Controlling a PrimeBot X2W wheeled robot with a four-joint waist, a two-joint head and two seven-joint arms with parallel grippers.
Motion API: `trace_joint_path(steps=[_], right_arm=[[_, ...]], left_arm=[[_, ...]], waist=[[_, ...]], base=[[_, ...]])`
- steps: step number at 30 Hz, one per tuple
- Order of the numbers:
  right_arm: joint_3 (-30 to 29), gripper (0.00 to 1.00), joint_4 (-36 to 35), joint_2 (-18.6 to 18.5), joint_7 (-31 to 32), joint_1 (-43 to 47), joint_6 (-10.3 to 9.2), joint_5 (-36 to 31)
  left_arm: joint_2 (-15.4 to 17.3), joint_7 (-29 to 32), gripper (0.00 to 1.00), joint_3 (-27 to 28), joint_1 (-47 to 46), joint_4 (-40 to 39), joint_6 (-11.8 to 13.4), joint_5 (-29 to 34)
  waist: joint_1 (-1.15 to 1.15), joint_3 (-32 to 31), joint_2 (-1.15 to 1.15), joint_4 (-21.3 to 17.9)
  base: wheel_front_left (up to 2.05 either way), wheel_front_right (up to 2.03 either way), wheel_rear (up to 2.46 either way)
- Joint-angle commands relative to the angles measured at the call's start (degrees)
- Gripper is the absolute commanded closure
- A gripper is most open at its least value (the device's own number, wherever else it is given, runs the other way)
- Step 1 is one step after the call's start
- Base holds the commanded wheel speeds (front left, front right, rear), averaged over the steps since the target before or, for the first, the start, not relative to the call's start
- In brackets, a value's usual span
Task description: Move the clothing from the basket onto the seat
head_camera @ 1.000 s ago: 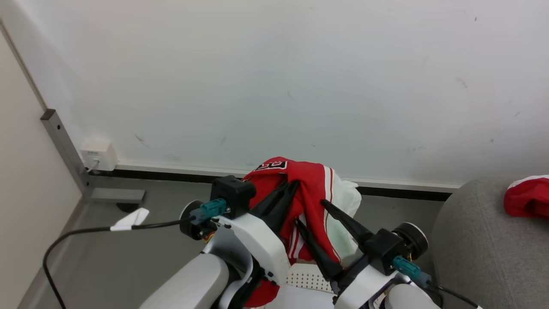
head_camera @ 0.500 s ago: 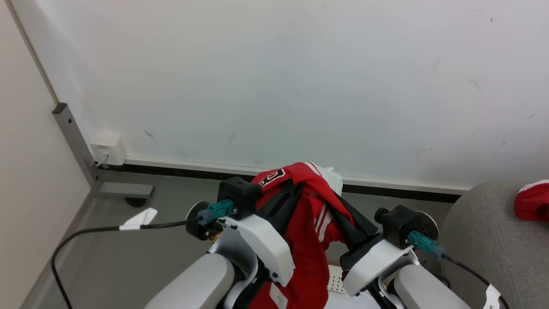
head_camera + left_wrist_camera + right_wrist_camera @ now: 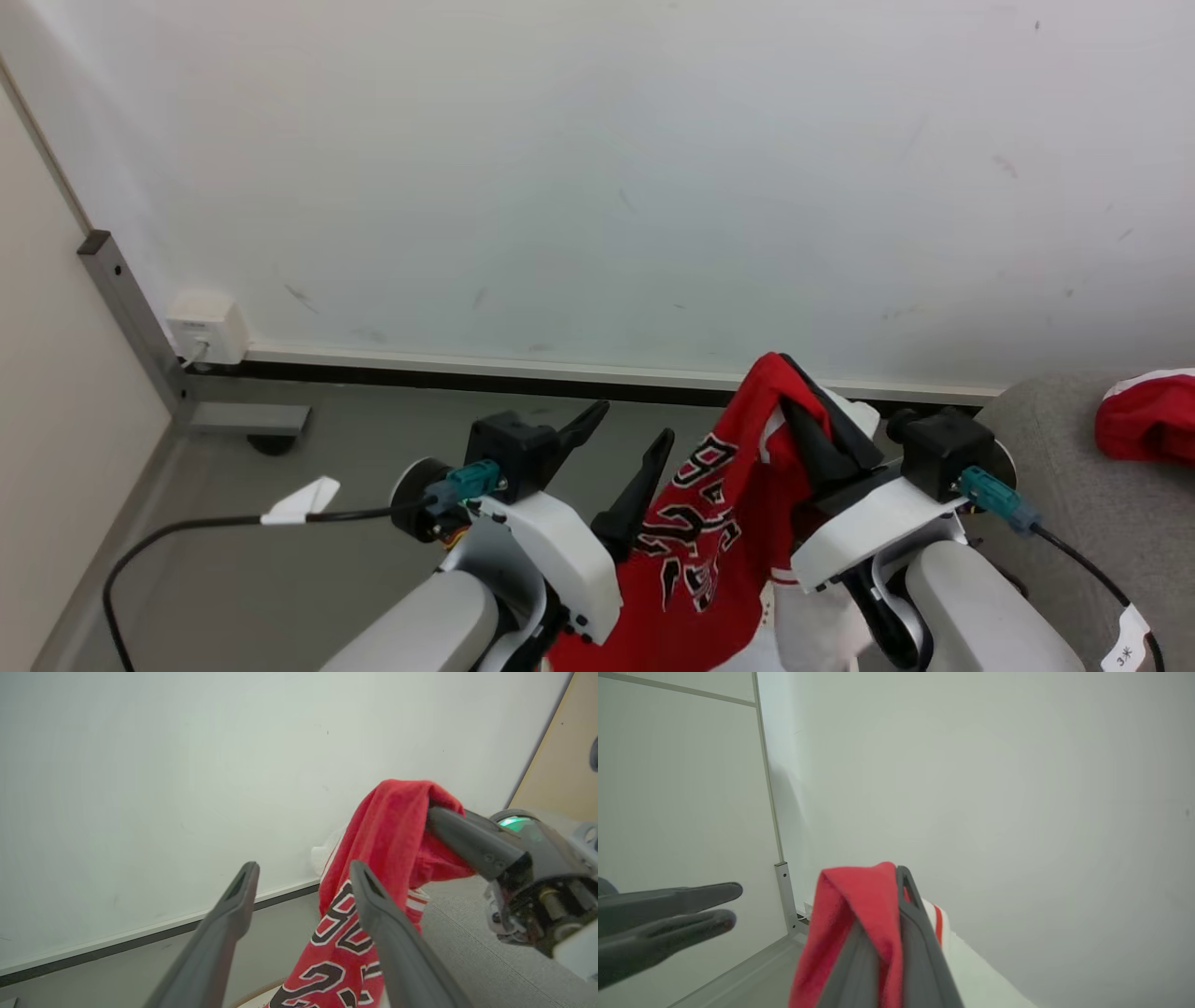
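Observation:
My right gripper [image 3: 810, 392] is shut on the top fold of a red garment [image 3: 714, 532] with black-and-white letters, which hangs down from the pinch. In the right wrist view the red cloth [image 3: 850, 905] is wedged between the closed fingers [image 3: 903, 891]. Left of the hanging cloth, my left gripper [image 3: 625, 434] stands open and holds nothing; its own view shows the garment [image 3: 387, 826] just beyond its right finger [image 3: 373, 905]. The grey seat [image 3: 1055, 504] lies to the right, and a second red garment [image 3: 1148, 425] rests on it. A brown curved sliver, perhaps the basket rim [image 3: 252, 995], peeks in below.
A pale wall [image 3: 597, 187] with a dark baseboard stands close ahead. A grey metal post [image 3: 131, 317] and a white wall socket [image 3: 205, 327] are at the left. A black cable with a white tag [image 3: 299, 499] trails over the grey floor.
The left gripper has let go of the red garment and opened. The right gripper has shut on it and carried it rightward toward the seat, so it now hangs unfolded. The camera shifted slightly.

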Motion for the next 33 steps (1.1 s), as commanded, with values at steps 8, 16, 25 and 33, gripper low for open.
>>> trace_joint_path(steps=[8, 16, 25, 33], right_arm=[[-6.9, 1.0, -0.6, -0.1, 0.0, -0.7, -0.13, -2.9], [-11.2, 1.0, -1.1, -0.1, 0.0, -0.9, -0.13, -4.5], [-12.2, 1.0, -1.5, -0.1, 0.0, -0.8, -0.13, -5.2], [-13.2, 1.0, -2.4, -0.1, 0.0, -0.7, -0.13, -5.7]], left_arm=[[0.7, -4.1, 0.0, -1.6, 2.7, 2.7, -0.6, 1.8], [0.2, -6.0, 0.0, -1.9, 3.2, 5.1, -0.7, 1.7], [-0.2, -6.7, 0.0, -2.3, 2.8, 6.5, -0.6, 1.3], [-0.4, -7.0, 0.0, -2.6, 2.9, 6.9, -0.7, 0.9]], waist=[[0.0, 0.3, 0.0, -0.8], [0.0, 0.5, 0.0, -1.5], [0.0, 0.4, 0.0, -2.2], [0.0, 0.6, 0.0, -3.6]], base=[[0.0, 0.0, 0.0], [0.0, 0.0, 0.0], [0.0, 0.0, 0.0], [0.0, 0.0, 0.0]])
